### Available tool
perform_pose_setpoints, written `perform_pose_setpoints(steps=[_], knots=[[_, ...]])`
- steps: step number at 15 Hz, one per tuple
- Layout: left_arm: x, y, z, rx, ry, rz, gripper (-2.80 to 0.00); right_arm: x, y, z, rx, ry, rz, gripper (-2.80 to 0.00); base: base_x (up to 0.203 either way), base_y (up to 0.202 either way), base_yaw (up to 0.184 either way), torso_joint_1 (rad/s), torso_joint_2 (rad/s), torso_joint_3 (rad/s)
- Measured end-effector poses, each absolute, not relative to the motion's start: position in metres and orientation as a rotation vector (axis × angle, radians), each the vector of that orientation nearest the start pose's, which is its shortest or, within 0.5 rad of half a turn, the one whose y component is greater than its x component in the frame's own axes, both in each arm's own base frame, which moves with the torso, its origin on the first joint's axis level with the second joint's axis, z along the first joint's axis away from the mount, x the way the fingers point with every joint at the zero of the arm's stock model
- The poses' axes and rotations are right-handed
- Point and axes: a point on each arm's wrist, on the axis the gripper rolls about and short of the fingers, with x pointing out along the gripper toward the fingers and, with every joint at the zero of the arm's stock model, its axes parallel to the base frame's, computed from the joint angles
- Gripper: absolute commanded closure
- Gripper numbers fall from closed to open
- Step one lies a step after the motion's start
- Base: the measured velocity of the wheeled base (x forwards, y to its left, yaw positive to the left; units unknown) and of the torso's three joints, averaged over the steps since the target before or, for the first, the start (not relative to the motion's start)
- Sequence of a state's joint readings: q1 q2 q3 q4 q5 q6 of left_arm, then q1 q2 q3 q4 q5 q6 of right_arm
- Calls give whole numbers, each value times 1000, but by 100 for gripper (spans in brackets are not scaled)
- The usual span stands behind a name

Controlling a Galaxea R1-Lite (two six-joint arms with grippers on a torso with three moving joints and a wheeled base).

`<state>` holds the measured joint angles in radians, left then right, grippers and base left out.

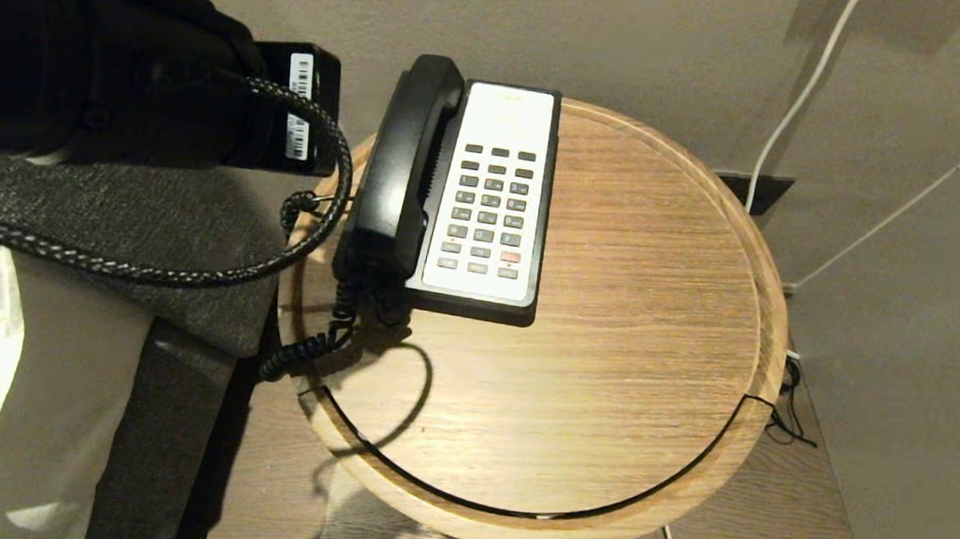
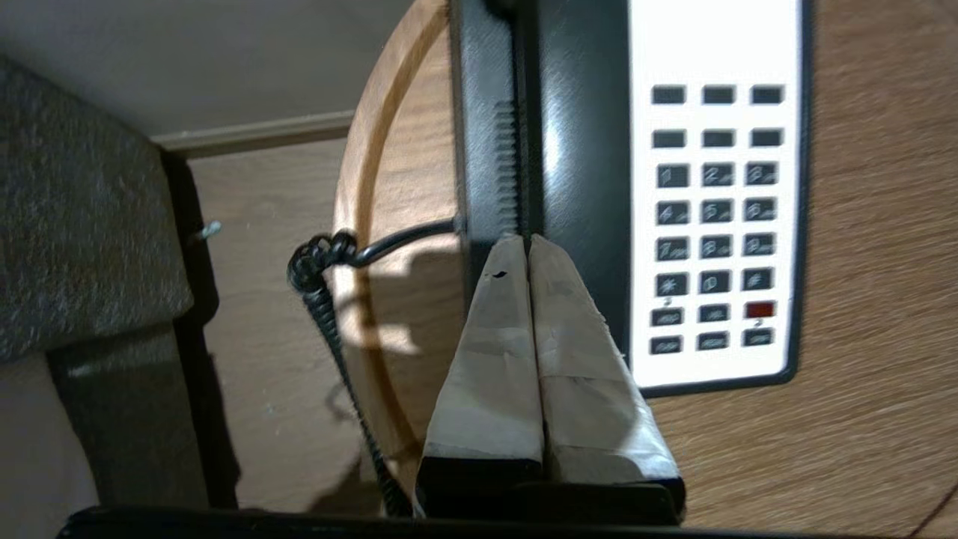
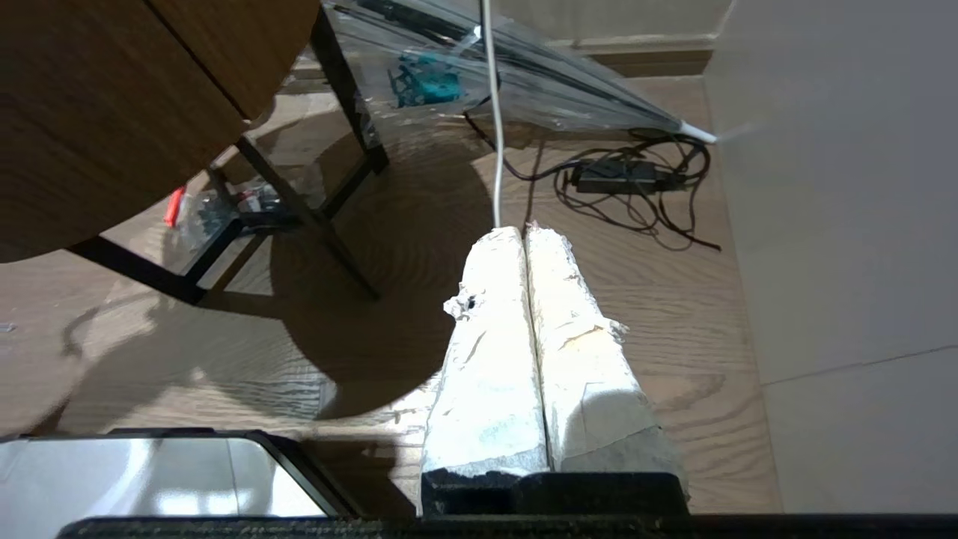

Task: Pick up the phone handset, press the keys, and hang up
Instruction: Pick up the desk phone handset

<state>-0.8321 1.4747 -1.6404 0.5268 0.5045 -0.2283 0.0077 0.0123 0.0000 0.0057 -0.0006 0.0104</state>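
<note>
Phone handset (image 1: 403, 161) resting in its cradle on the round wooden bench (image 1: 610, 357); both pincers pressed closed and empty.

Handset lies along the left side of the black phone base (image 1: 477, 304), next to the white faceplate with the keys (image 1: 489, 210): dark grey rows, one red key (image 2: 759, 309) near the lower corner. Coiled cord (image 1: 306, 350) runs from the handset's near end over the bench's left edge. Left pincer (image 2: 528, 243) hovers over the handset's near half, paper-wrapped fingers (image 2: 494, 337) together, tips pointing at the seam between handset and base; contact unclear. The left arm shows as a dark bulk at upper left in the head view. Right pincer (image 3: 524, 233) parked low over the wood floor (image 3: 673, 337), fingers together, well apart from the phone, near a power adapter (image 3: 614, 176) and loose cables.
</note>
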Motion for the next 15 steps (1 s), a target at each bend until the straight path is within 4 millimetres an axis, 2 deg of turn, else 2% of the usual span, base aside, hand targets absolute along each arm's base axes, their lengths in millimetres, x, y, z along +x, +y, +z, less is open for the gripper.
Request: perform_pose_setpoints(steps=[5, 10, 15], knots=[[157, -156, 361, 15, 331, -266, 0, -22, 0, 75, 11, 18, 6, 0, 0, 0, 0, 0, 0, 0], [155, -153, 364, -8, 320, -267, 0, -22, 0, 75, 11, 19, 7, 0, 0, 0, 0, 0, 0, 0], [156, -154, 364, -93, 308, -254, 0, -22, 0, 75, 11, 19, 6, 0, 0, 0, 0, 0, 0, 0]])
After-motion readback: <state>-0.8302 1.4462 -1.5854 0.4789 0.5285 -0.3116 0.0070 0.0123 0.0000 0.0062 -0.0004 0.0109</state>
